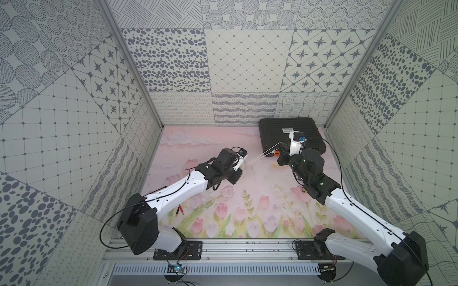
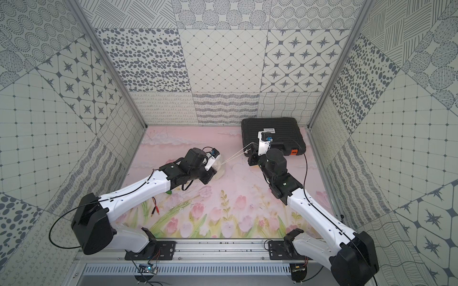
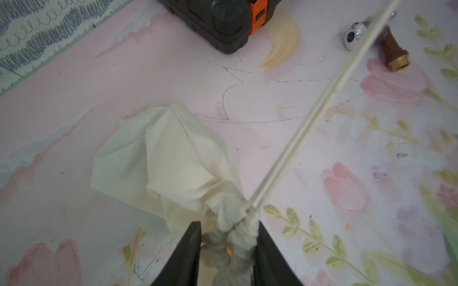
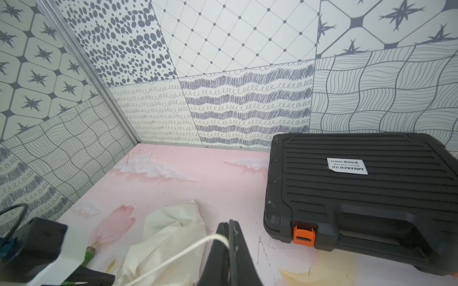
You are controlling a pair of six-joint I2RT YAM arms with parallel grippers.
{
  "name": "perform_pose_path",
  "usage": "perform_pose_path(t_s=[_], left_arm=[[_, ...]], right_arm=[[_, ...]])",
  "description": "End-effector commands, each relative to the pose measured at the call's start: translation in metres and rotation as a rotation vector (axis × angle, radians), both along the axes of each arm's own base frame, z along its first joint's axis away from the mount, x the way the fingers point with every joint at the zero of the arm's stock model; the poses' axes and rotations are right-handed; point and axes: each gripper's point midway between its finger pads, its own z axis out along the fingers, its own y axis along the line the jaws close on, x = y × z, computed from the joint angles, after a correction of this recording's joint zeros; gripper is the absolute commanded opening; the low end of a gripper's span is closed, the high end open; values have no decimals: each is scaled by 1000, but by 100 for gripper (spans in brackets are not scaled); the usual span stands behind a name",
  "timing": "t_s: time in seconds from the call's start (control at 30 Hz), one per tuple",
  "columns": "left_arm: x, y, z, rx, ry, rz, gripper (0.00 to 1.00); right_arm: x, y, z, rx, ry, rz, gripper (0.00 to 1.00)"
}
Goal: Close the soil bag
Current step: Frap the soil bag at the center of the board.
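Note:
The soil bag [image 3: 161, 153] is a cream cloth sack lying on the pink flowered mat; it also shows as the sack [image 4: 173, 230] and, in a top view, as a cream patch [image 2: 220, 169] beside the left wrist. Its mouth is bunched into a tight neck. My left gripper [image 3: 228, 222] stands open, its fingers either side of that neck, with a small gap at one finger. Two pale cords [image 3: 322, 104] run taut from the neck to my right gripper [image 4: 229, 237], which is shut on the cord [image 4: 173, 257]. In both top views the cords [image 1: 260, 156] stretch between the arms.
A black ribbed case [image 1: 292, 133] with orange latches [image 4: 303, 235] lies at the back right, close behind the right gripper [image 1: 280, 146]. A brown tap part with a brass thread [image 3: 386, 44] lies on the mat. Red-tipped leads [image 1: 179, 210] lie near the left arm.

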Motion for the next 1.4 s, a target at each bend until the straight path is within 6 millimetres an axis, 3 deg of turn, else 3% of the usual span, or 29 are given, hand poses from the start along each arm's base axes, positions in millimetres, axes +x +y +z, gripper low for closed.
perform_pose_path(t_s=[0.0,0.17,0.37,0.57,0.77,0.87,1.1,1.2,1.37], left_arm=[[-3,-45,57,-281,-108,-139,47],[-10,-67,76,-361,-109,-262,56],[-10,-89,76,-401,-84,-330,58],[10,-92,69,-375,-102,-273,49],[14,-100,54,-386,-62,-274,34],[15,-102,58,-414,-80,-279,35],[27,-111,89,-491,-155,-319,40],[36,-114,87,-520,-124,-330,39],[27,-125,75,-550,-76,-405,35]], right_arm=[[-10,6,35,26,-82,51,0],[-21,16,46,31,-107,108,0],[-29,14,55,33,-156,99,0],[-38,8,69,43,-210,84,0],[-39,6,72,39,-222,80,0],[-38,11,71,36,-217,100,0],[-39,16,74,41,-216,128,0],[-40,17,74,42,-213,135,0],[-40,16,76,44,-216,136,0]])
